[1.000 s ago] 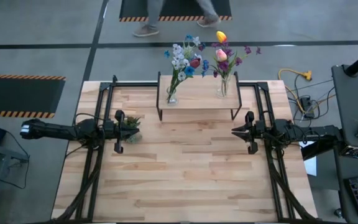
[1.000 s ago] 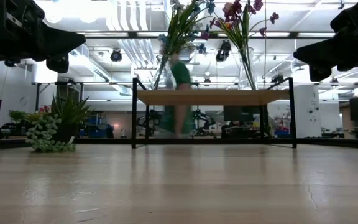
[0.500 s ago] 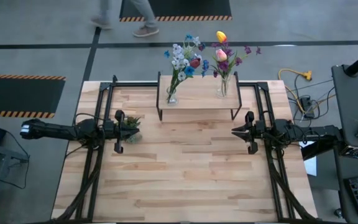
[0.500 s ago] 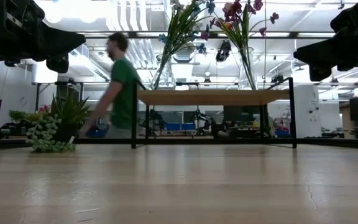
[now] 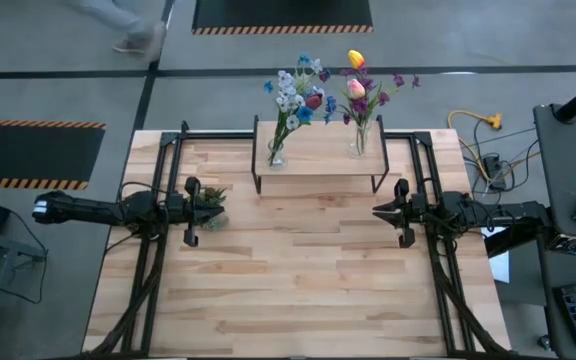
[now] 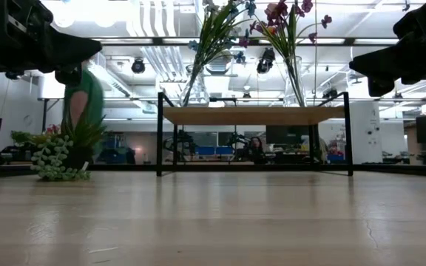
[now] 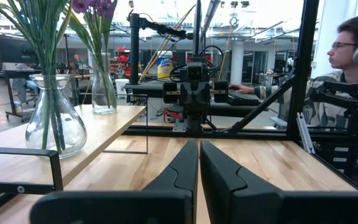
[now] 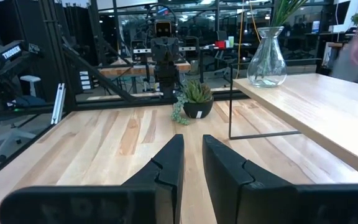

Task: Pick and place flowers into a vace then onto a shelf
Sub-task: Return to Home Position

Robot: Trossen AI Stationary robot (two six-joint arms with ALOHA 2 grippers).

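High view: flowers (image 5: 308, 90) are held upright in two glass vases (image 5: 276, 152) set on the shelf (image 5: 318, 165). Left gripper (image 7: 199, 144) is recorded over the table's (image 5: 298, 290) left side, jaws closed. Right gripper (image 8: 192, 138) is recorded opposite, jaws narrowly parted and empty.

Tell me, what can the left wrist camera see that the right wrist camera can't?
Only the left wrist view shows the tall vase with purple flowers and a seated person wearing headphones. Only the right wrist view shows the small potted plant and an office chair. Both show the round vase, the shelf and the wooden table, seen past the left gripper or the right gripper.
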